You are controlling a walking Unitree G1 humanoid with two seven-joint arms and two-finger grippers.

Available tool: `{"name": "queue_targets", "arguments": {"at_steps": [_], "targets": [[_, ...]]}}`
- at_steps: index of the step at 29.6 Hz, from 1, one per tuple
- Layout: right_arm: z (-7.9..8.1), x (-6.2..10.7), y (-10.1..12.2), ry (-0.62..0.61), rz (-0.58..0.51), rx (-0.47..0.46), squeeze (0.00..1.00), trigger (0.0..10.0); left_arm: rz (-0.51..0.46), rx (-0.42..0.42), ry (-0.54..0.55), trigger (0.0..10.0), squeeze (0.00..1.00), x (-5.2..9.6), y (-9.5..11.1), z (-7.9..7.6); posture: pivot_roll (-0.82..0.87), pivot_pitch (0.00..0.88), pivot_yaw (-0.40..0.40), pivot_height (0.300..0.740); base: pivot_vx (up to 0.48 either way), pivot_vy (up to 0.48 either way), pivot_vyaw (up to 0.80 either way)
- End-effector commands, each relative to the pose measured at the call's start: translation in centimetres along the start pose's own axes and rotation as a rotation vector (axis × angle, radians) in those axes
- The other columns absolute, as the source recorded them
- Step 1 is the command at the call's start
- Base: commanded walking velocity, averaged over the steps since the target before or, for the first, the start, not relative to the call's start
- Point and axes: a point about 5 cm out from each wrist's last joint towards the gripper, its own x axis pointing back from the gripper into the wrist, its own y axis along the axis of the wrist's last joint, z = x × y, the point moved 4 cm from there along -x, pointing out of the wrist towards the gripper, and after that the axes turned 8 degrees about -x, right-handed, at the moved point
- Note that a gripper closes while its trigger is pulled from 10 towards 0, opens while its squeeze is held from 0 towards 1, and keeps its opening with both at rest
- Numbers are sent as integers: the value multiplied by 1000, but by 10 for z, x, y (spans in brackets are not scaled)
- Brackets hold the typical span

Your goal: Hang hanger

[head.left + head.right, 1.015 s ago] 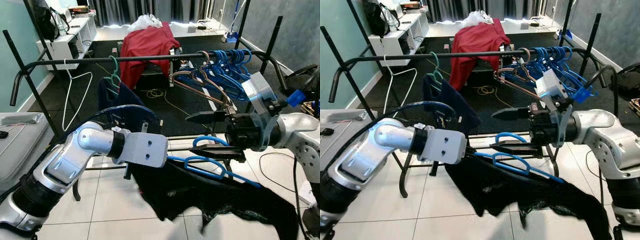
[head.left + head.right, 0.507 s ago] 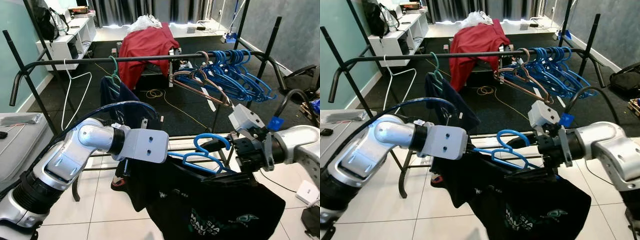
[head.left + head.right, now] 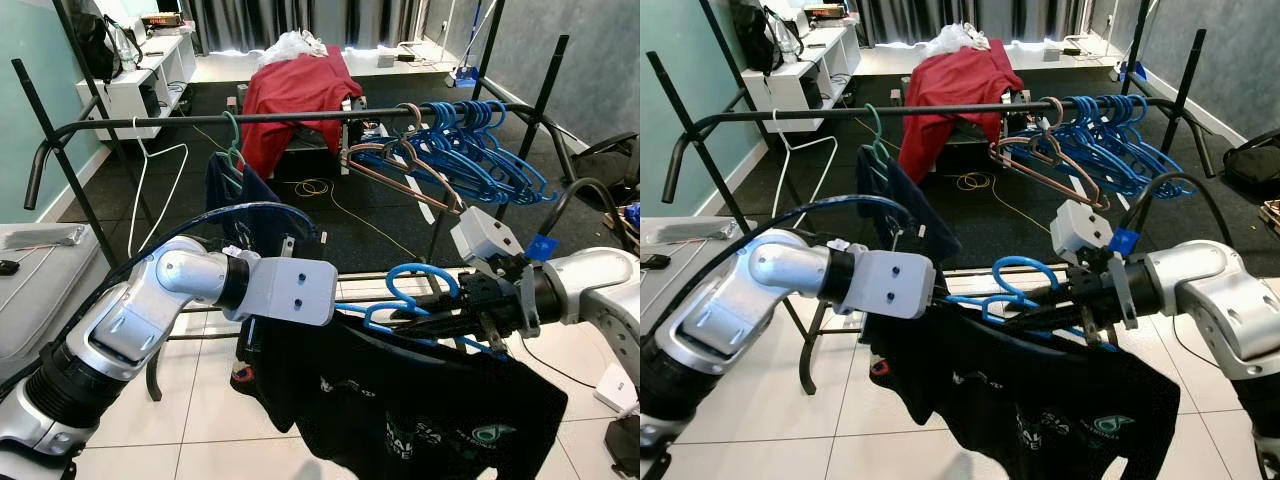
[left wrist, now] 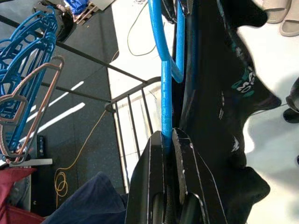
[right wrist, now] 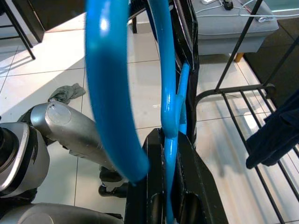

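Observation:
A blue plastic hanger [image 3: 413,284] carries a black printed T-shirt [image 3: 420,400] low in front of me, below the black clothes rail [image 3: 300,117]. My left gripper [image 4: 168,138] is shut on one end of the hanger's shoulder bar, its fingers hidden behind the silver wrist [image 3: 290,292] in the eye views. My right gripper [image 5: 169,142] is shut on the hanger's neck just under the hook, reaching in from the right [image 3: 440,318]. The shirt hangs off the floor, draped between both grippers.
On the rail hang several blue hangers [image 3: 480,150], a brown hanger [image 3: 400,165], a green hanger [image 3: 230,150] with a navy garment [image 3: 235,195], and a white wire hanger [image 3: 150,190]. A red cloth [image 3: 295,90] lies beyond. A low rack [image 3: 365,278] stands behind the hanger.
My right gripper, open over the hanger a second ago, has shut on its neck. The hanger stayed at about the same height and the shirt still hangs from it.

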Motion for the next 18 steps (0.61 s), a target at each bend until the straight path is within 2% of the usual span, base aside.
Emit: {"name": "queue_targets", "arguments": {"at_steps": [1,8,10,13,15,16,17,18], "targets": [[0,1,4,-4,4,24,0,0,-11,-20,27,10000,0,3,6,7,-99,0,-1,740,0,0,0],[-1,0,4,-9,1,24,0,0,-19,-31,51,10000,0,5,9,13,-99,0,-2,740,0,0,0],[-5,1,1,-35,2,25,0,0,-66,-5,125,10000,0,9,15,25,-98,0,-4,740,0,0,0],[-6,1,0,-42,0,25,0,0,-88,10,154,10000,0,11,17,30,-98,0,-4,740,0,0,0],[-7,4,0,-64,-15,18,0,0,-227,111,274,10000,0,35,33,54,-99,0,-2,740,0,0,0],[-8,5,-1,-75,-21,13,0,0,-298,158,323,10000,1000,52,40,64,-97,0,1,740,0,0,0],[-8,6,-2,-88,-27,9,0,0,-372,192,345,10000,1000,70,48,70,-98,0,3,740,0,0,0],[-8,6,-2,-88,-27,9,0,0,-372,192,345,10000,1000,70,48,70,-98,0,3,740,0,0,0]]}}
